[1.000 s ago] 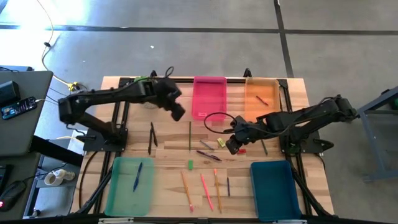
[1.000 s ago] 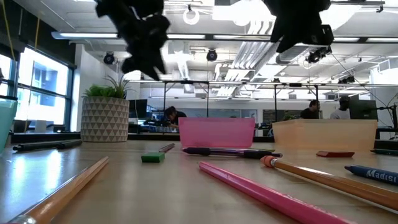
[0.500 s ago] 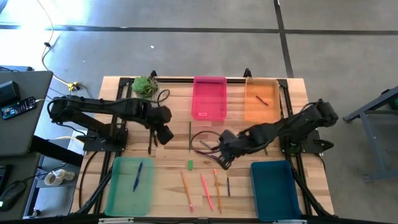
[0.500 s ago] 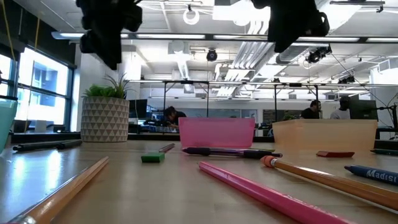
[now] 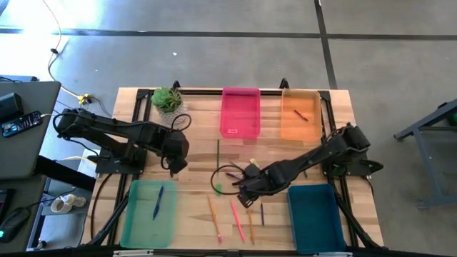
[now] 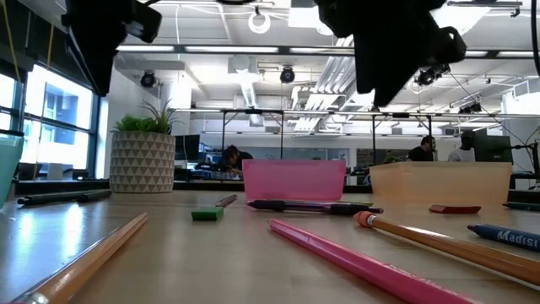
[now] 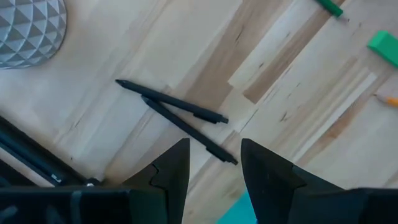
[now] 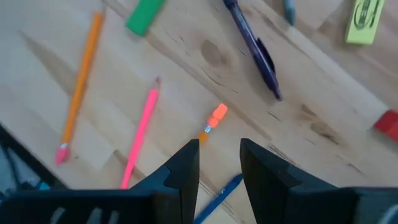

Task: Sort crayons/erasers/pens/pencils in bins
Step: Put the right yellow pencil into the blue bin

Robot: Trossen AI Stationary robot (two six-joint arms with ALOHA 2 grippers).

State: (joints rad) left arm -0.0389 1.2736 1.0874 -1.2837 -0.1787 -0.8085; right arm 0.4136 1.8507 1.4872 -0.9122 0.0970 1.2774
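Over the last second both arms have swung toward the table's front: from above, the left gripper has left the far edge by the pink bin and now hangs over the two black pens on the left of the table, while the right gripper has swept from near the yellow eraser across to the middle, over the loose pencils and beside the green eraser; I judge each arm is lining up its next pick, with nothing carried. The green bin already holds a blue pen, the orange bin a short dark stick, and the teal bin shows nothing inside. Room is fair: bare wood lies between the pens and the green bin (the plant stands well behind). The low view shows both arms as dark masses hanging above the tabletop, the green eraser and a purple pen lying flat and untouched. In the left wrist view the fingers stand narrowly apart, empty, above the crossed black pens. In the right wrist view the fingers are likewise slightly parted and empty, above an orange pencil's eraser tip, the pink pencil close beside it, a crowding risk.
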